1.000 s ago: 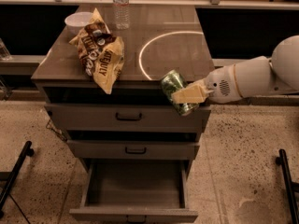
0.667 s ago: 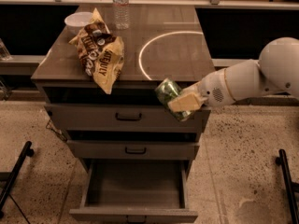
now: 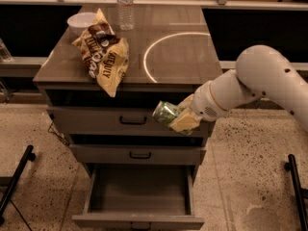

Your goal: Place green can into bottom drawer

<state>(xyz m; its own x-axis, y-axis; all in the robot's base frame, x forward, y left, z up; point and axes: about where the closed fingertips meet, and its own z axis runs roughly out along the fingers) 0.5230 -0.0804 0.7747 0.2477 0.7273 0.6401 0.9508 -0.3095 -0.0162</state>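
The green can [image 3: 165,113] is held tilted in my gripper [image 3: 179,119], its silver end facing left. My gripper is shut on it, in front of the top drawer, below the cabinet's front edge. My white arm [image 3: 255,81] reaches in from the right. The bottom drawer [image 3: 139,220] is pulled open under the can and a little to the left. Its flat floor shows nothing in it.
On the cabinet top [image 3: 183,57] lie a chip bag [image 3: 103,54], a white bowl [image 3: 82,20] and a clear water bottle [image 3: 125,6]. Two shut drawers with black handles [image 3: 133,121] sit above the open one. Black stand legs [image 3: 17,177] flank the cabinet on the floor.
My arm has carried the green can down and to the left, from beside the cabinet's top edge to in front of the top drawer.
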